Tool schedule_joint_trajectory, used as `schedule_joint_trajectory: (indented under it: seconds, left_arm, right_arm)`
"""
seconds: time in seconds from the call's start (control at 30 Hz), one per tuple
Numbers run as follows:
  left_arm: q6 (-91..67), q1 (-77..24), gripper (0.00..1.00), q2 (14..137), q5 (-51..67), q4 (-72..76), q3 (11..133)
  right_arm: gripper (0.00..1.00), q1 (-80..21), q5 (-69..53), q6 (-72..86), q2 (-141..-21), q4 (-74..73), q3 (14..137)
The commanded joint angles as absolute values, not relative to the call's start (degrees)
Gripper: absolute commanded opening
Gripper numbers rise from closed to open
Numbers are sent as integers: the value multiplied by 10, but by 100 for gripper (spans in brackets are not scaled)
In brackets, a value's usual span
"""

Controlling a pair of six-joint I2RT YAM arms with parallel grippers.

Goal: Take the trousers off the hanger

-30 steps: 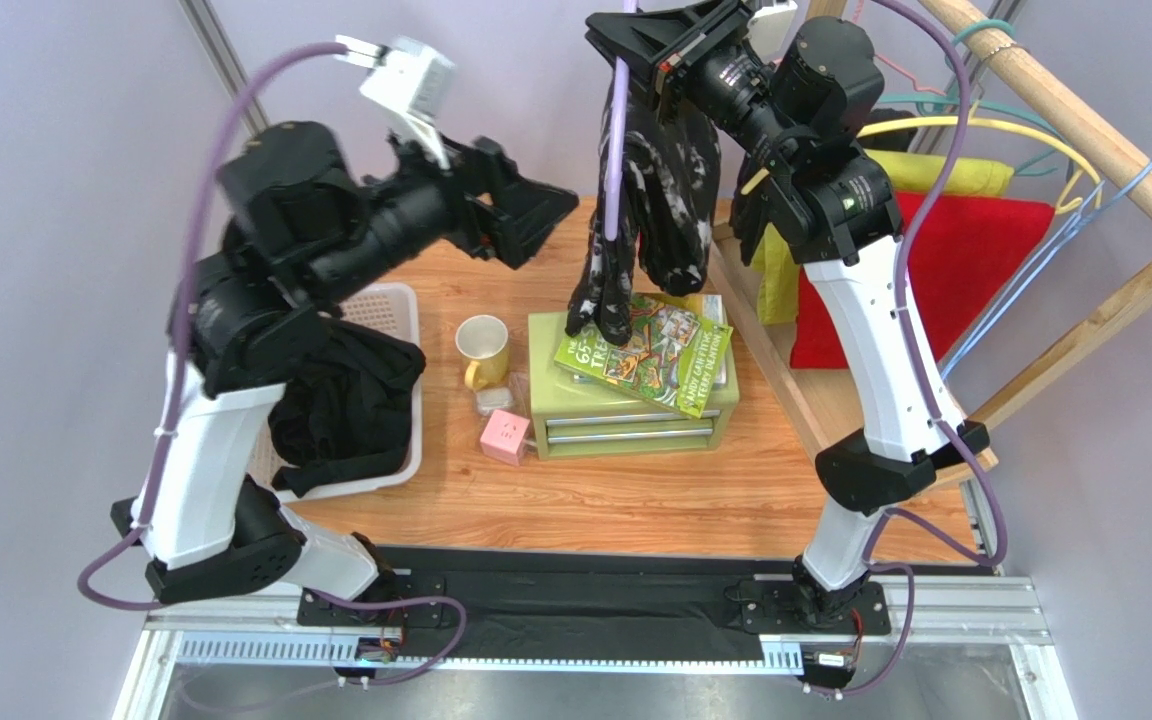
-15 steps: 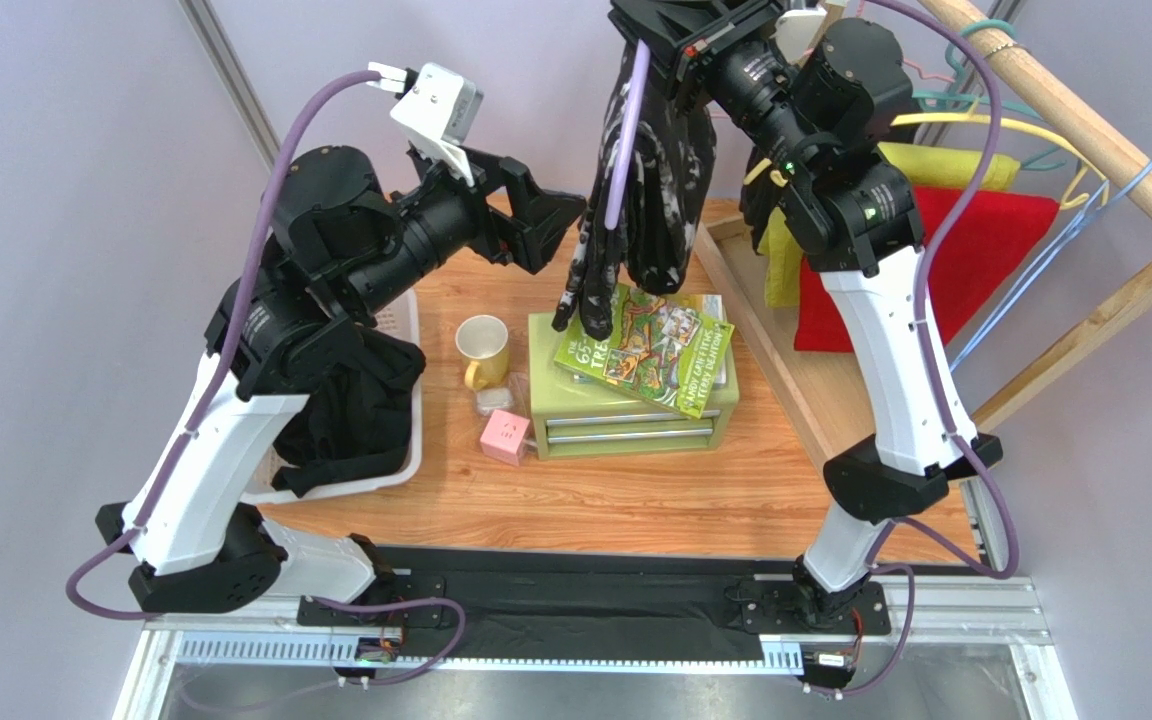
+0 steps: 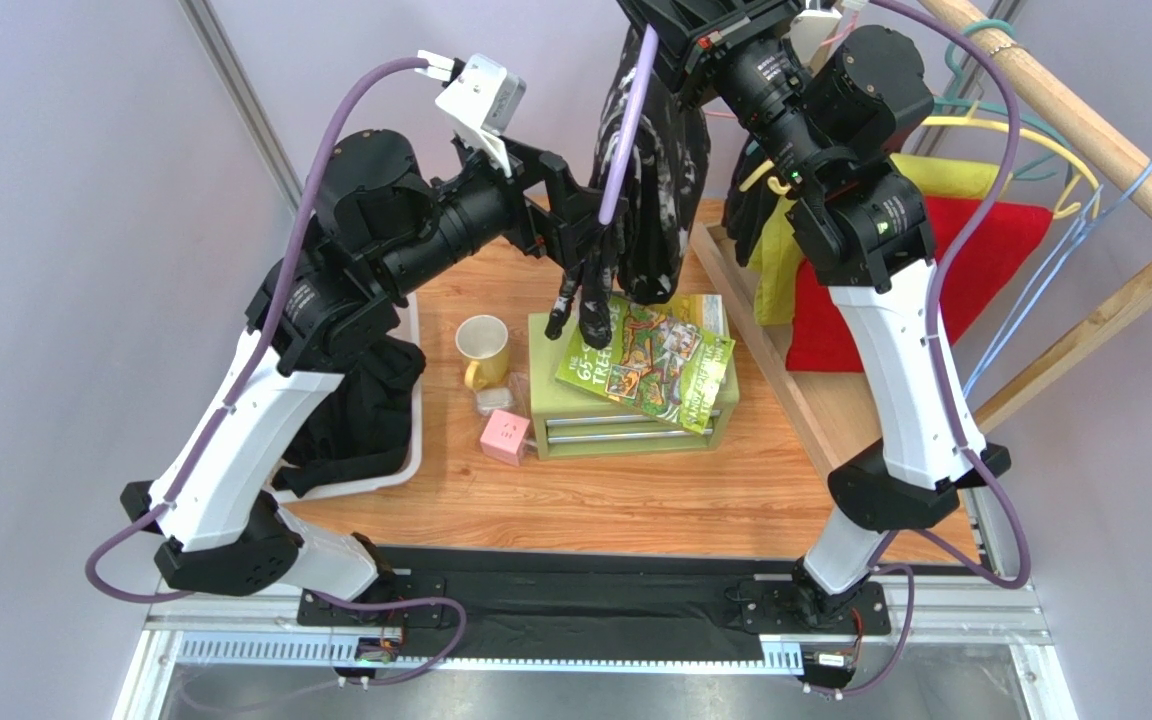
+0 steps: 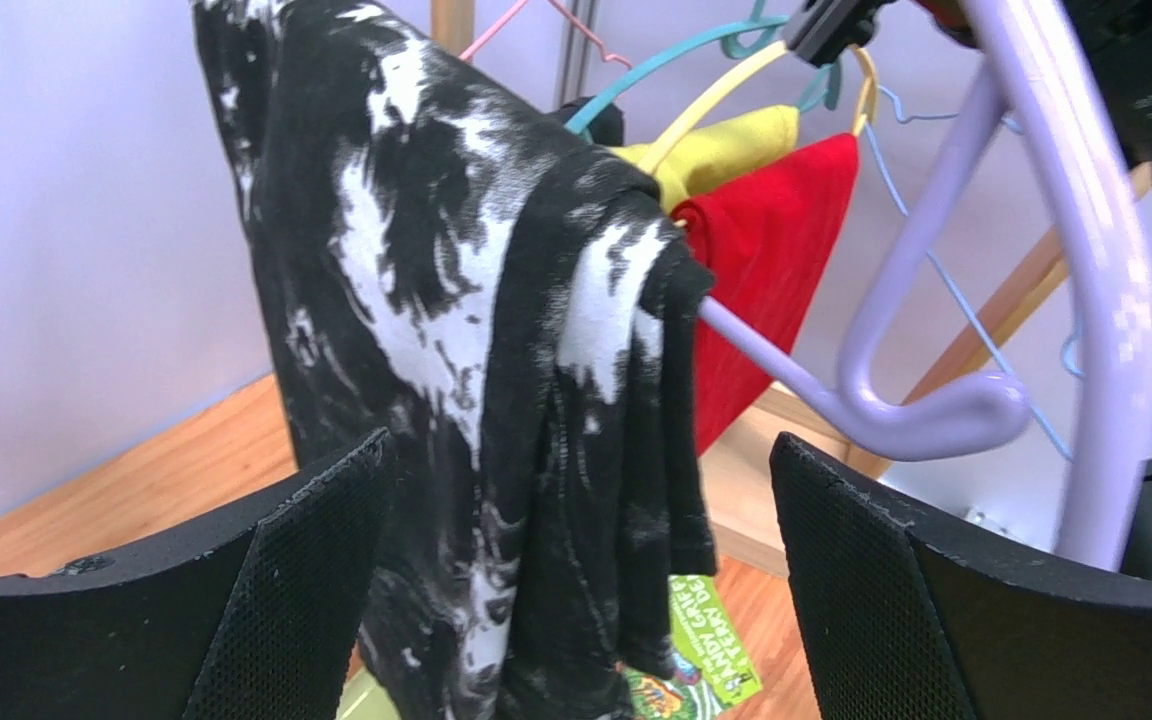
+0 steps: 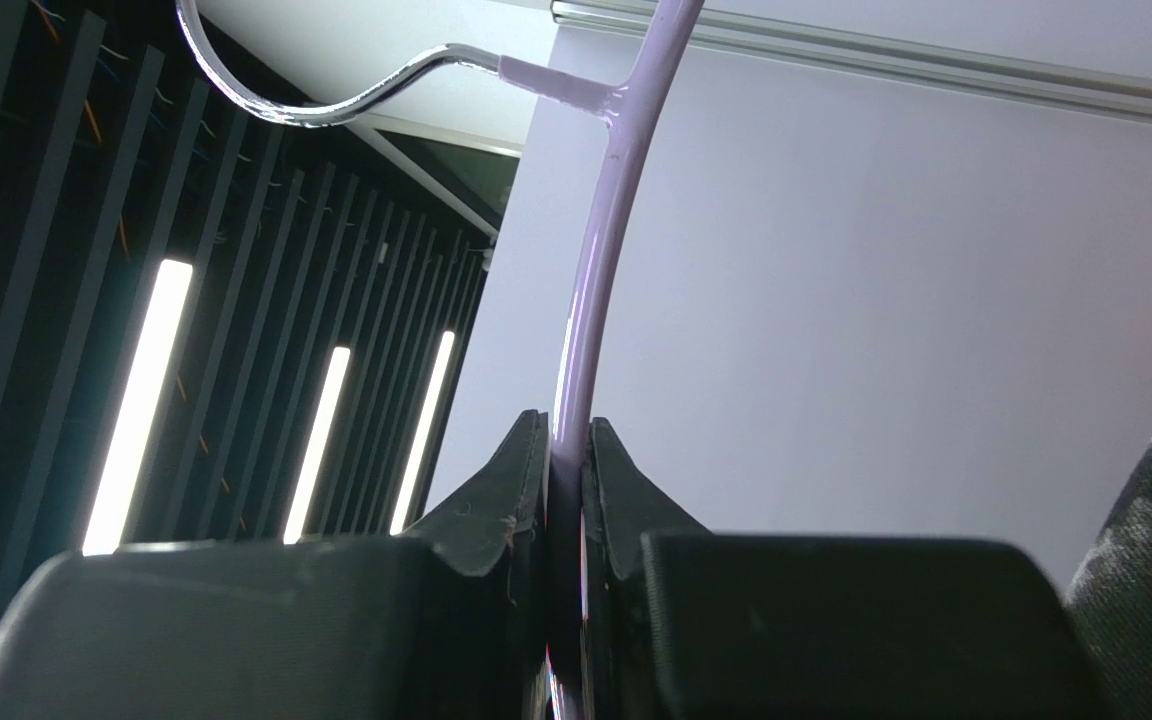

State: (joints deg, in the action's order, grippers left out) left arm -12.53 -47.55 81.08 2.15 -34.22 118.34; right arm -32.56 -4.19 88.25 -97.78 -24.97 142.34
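Note:
Black trousers with white speckles hang folded over a lilac hanger, high above the table. My right gripper is shut on the hanger's upper rod; its jaws pinch the rod. My left gripper is open at the trousers' left side. In the left wrist view the trousers hang in line with the gap between its wide fingers, not gripped. Red trousers and yellow-green trousers hang on the rack. Dark trousers lie in a basket.
A wooden rack with several coloured hangers stands at the right. Below the hanging trousers sits a green drawer box with a book on top. A yellow mug, a pink cube and a white basket stand to the left.
My left arm has swung right and up to the hanging trousers, and its jaws opened wider. My right arm lifted the hanger a little up and to the right.

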Motion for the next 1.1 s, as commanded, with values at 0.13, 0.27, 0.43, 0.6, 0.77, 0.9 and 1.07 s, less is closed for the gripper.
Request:
schedule_joint_trajectory:
  seconds: [0.13, 0.27, 0.43, 0.6, 0.77, 0.9, 1.07]
  left_arm:
    - [-150, -477, 98, 805, 40, -300, 1187]
    - [-142, -477, 96, 805, 28, -300, 1177]
    - [-132, -477, 96, 816, 18, -296, 1179]
    - [-128, -477, 96, 832, 3, -301, 1195]
    - [-123, -477, 96, 834, 1, -296, 1198]
    - [-127, -477, 98, 844, 2, -292, 1200]
    - [-114, -477, 99, 857, 1, -287, 1208]
  right_arm:
    - [0, -326, -27, 883, -936, -107, 1447]
    - [0, -326, -23, 883, -929, -100, 1450]
    - [0, -327, -25, 890, -923, -98, 1453]
    - [0, -327, -28, 894, -919, -99, 1455]
    - [0, -328, -29, 896, -916, -100, 1457]
    - [0, -330, -33, 904, -918, -98, 1458]
    - [0, -331, -35, 910, -918, -99, 1465]
